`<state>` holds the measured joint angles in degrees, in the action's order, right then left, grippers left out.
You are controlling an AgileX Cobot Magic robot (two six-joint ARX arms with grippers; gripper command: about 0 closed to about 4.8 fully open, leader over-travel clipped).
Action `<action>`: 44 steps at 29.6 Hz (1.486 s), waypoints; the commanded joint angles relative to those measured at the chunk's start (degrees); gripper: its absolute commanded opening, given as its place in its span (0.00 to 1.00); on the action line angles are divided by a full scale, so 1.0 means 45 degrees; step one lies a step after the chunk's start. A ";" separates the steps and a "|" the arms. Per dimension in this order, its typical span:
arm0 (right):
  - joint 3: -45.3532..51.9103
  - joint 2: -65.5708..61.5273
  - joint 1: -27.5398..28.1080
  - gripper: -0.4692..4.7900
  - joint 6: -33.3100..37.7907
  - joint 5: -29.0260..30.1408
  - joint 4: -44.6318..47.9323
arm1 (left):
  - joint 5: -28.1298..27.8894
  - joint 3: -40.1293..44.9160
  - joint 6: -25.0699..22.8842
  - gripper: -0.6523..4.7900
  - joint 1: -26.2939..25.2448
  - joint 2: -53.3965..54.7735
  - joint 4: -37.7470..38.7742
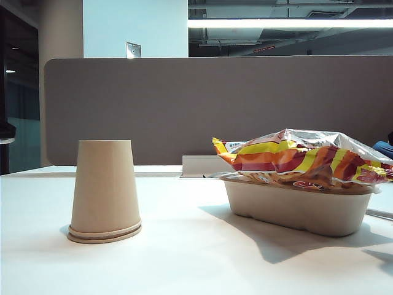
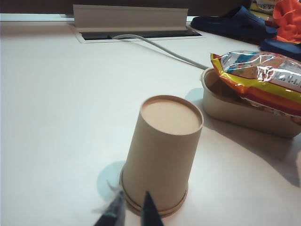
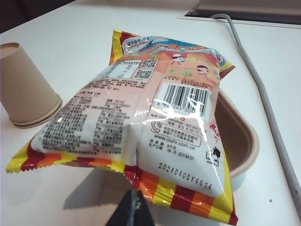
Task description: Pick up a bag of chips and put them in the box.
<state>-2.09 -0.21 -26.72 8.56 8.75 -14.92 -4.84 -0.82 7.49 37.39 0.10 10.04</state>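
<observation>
1. Left end effector (image 2: 129, 210): fingertips slightly apart, nothing between them. It hangs just short of the upside-down paper cup (image 2: 162, 153), not touching as far as I can tell. It looks parked, with no role at the bag.
2. Right end effector (image 3: 133, 209): dark tips closed on each other, empty, just beside the near seam of the bag of chips (image 3: 141, 127). No grip on the foil, so the bag reads as let go.
3. The bag lies silver back up across the box (image 3: 237, 134), resting on the rim rather than down inside. It overhangs the rim toward the cup. My call: the placement is basically done but perched, since the puffy bag bridges the rim.
4. The box sits right of centre on the counter (image 1: 184, 246), with the cup well apart toward the left edge.
5. Print on the bag back: barcode, two QR codes, date stamp "20240405Y4614", a URL that looks like "www.oishi.com.cn". Dense small text is unreadable.
6. A grey cable (image 3: 263, 94) runs along the counter beyond the box.
</observation>
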 commanded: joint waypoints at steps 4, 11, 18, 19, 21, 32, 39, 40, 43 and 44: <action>-0.0015 0.0000 0.0000 0.09 0.0049 0.0029 0.0102 | -0.0068 0.0063 -0.0005 0.22 0.0010 0.0010 0.0039; -0.0015 0.0005 0.0000 0.09 0.0049 0.0029 0.0102 | -0.0068 0.0063 -0.0005 0.22 0.0010 0.0010 0.0039; -0.0015 0.0000 0.0000 0.09 0.0049 0.0029 0.0102 | -0.0068 0.0063 0.0000 0.22 0.0010 0.0010 0.0039; -0.0015 0.0000 0.0000 0.09 0.0053 0.0029 0.0102 | -0.0068 0.0063 -0.0005 0.22 0.0010 0.0010 0.0039; -0.0015 0.0000 0.0010 0.09 0.0049 0.0029 0.0102 | -0.0068 0.0063 0.0000 0.22 0.0010 0.0010 0.0039; -0.0015 0.0000 0.1399 0.09 0.0049 0.0029 0.0102 | -0.0015 0.0063 0.0000 0.22 -0.0612 0.0010 0.0044; -0.0015 0.0000 0.3045 0.09 0.0049 0.0029 0.0102 | -0.0019 0.0063 0.0000 0.22 -0.3259 0.0010 0.0044; -0.0015 0.0000 0.3274 0.09 0.0049 0.0029 0.0102 | -0.0019 0.0063 0.0000 0.22 -0.3657 0.0010 0.0039; -0.0015 0.0000 0.3852 0.09 0.0049 0.0029 0.0102 | -0.0019 0.0063 0.0000 0.22 -0.4886 0.0010 0.0039; -0.0015 0.0000 0.4061 0.09 0.0049 0.0029 0.0102 | -0.0019 0.0063 0.0000 0.22 -0.5348 0.0010 0.0039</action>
<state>-2.09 -0.21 -9.39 8.67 8.84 -14.92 -4.95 -0.82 7.51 14.85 0.10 10.04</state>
